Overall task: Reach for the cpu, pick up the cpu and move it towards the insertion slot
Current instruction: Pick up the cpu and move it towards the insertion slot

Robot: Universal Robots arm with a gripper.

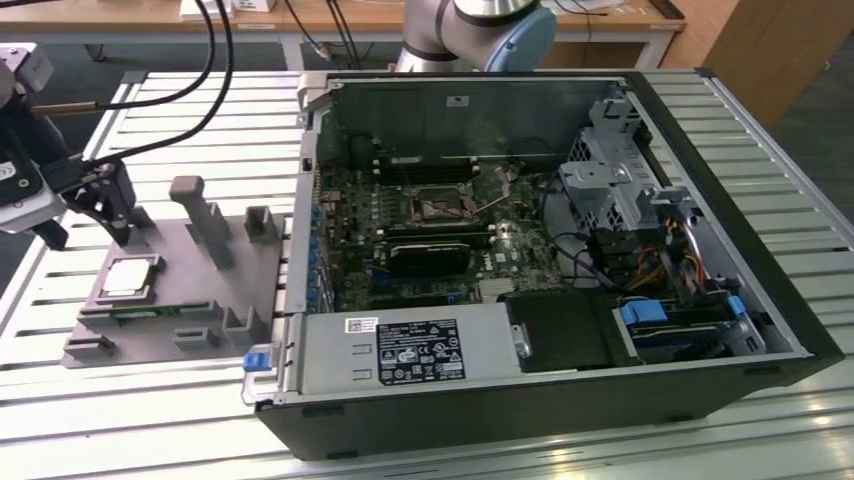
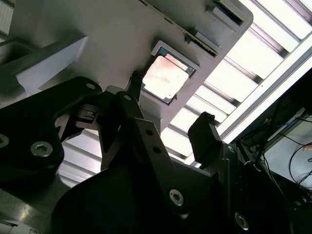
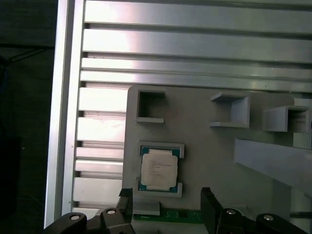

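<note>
The cpu [image 1: 130, 277], a small silver square chip, lies flat in a shallow seat on the grey fixture plate [image 1: 174, 300], at the exterior view's left. My gripper [image 1: 87, 237] hangs just behind and above it, open, with nothing between its fingers. In both wrist views the cpu [image 3: 158, 168] [image 2: 165, 77] sits a short way beyond the black fingertips [image 3: 208, 202], apart from them. The gripper [image 3: 167, 207] [image 2: 170, 109] spreads wider than the chip. The insertion slot [image 1: 438, 208], a dark square socket with a metal frame, sits on the motherboard inside the open computer case.
Upright grey blocks [image 1: 200, 215] rise from the fixture plate just right of the gripper. The open case [image 1: 534, 250] holds a long black card [image 1: 427, 255], a power supply [image 1: 400, 352] and cable bundles [image 1: 654, 260]. Everything rests on a slatted aluminium table [image 1: 747, 430].
</note>
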